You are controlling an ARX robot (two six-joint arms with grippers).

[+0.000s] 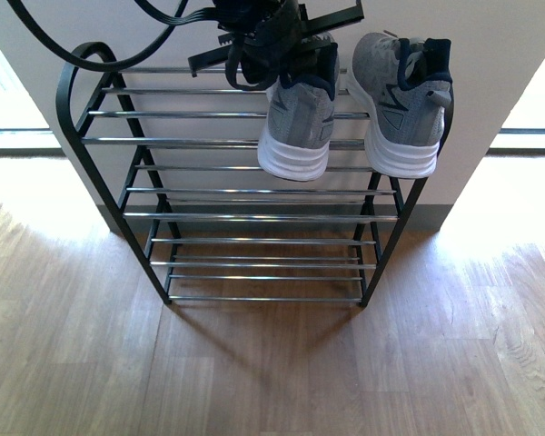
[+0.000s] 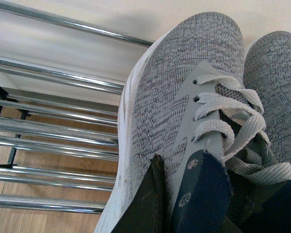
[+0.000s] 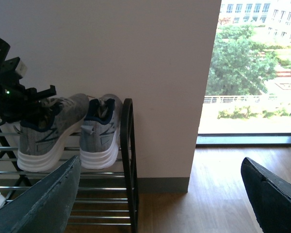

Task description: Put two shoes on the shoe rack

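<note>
The shoe [image 1: 300, 123] clamped by the left gripper [image 1: 277, 54] should be seated flat on the rack [image 1: 191, 142] before release; the right gripper [image 3: 160, 165] is held spread.

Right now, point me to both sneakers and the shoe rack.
sneaker under the arm [image 1: 293, 156]: front view, heel's white sole.
other sneaker [image 1: 381, 77]: front view, grey knit side.
shoe rack [image 1: 254, 218]: front view, a chrome bar.

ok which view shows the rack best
The front view: the rack shows nearly whole, all four tiers and both side frames. The left wrist view catches only some chrome bars beside a shoe; the right wrist view shows one arched side rail and bar ends.
</note>
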